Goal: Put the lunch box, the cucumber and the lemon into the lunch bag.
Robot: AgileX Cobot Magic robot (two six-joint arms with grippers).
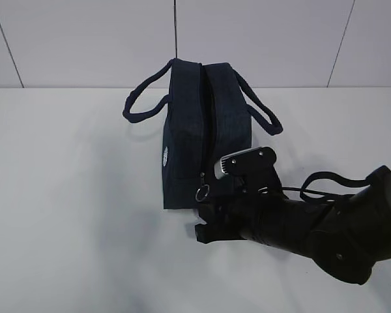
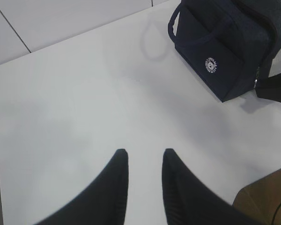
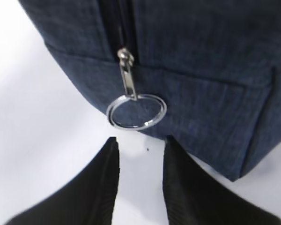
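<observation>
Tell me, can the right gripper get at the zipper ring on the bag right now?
Probably yes: the right gripper sits open just below the zipper ring on the bag, with nothing between them.

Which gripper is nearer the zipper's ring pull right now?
Right. The right gripper sits just below the ring pull, jaws apart. The left gripper hangs over bare table, well away from the lunch bag.

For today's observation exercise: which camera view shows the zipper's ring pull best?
The right wrist view: the ring pull fills the middle, sharp, hanging just above the right claw. The exterior view shows it small at the bag's end; in the left wrist view it cannot be made out.
</observation>
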